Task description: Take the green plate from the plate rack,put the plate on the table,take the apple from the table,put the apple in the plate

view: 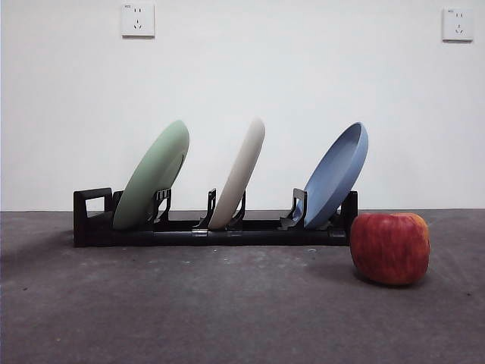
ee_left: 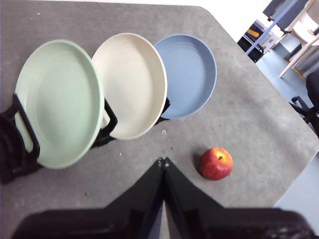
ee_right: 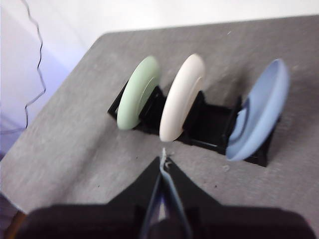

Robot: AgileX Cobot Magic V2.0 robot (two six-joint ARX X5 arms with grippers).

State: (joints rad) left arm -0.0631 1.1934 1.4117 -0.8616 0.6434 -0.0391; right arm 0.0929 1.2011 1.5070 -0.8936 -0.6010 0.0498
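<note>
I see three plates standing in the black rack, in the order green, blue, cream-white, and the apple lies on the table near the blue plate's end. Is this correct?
Not quite: the order is wrong. The front view shows the green plate, then the cream-white plate in the middle, then the blue plate in the plate rack. The apple does lie on the table near the blue plate's end.

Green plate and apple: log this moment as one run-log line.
green plate: in plate rack, end slot | apple: on table, beside rack's blue-plate end | left gripper: shut, empty | right gripper: shut, empty

Three plates (view: 239,174), one rack (view: 212,231), one apple (view: 389,248), two wall sockets (view: 137,20).
</note>
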